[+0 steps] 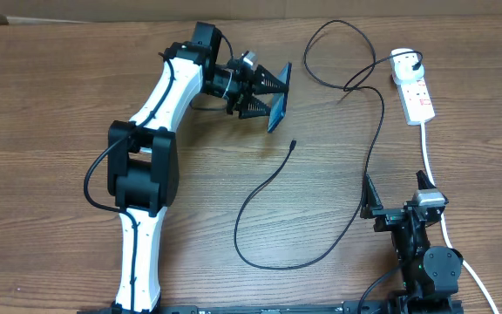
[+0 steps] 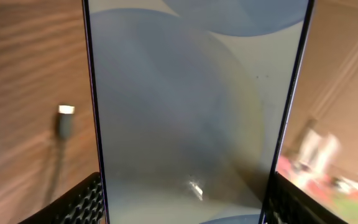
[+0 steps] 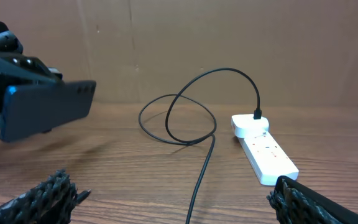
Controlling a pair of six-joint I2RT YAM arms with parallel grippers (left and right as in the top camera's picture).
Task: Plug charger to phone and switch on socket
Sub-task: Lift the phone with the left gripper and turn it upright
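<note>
My left gripper [image 1: 264,92] is shut on the phone [image 1: 279,109] and holds it tilted on edge above the table at the back centre. In the left wrist view the phone's light blue screen [image 2: 191,93] fills the frame between my fingers [image 2: 185,208]. The charger's black cable [image 1: 369,166] runs from its plug [image 1: 417,61] in the white socket [image 1: 415,94] and loops round to the connector tip [image 1: 293,144], which lies on the table below the phone [image 2: 65,118]. My right gripper [image 1: 397,194] is open and empty at the front right [image 3: 179,205]. The cable [image 3: 201,174] lies below its fingers.
The socket's thick white cord [image 1: 434,174] runs down past my right arm to the front edge. The right wrist view shows the socket [image 3: 265,149], the plug [image 3: 258,114] and the held phone [image 3: 45,109] against a cardboard wall [image 3: 229,37]. Bare wood lies at the left.
</note>
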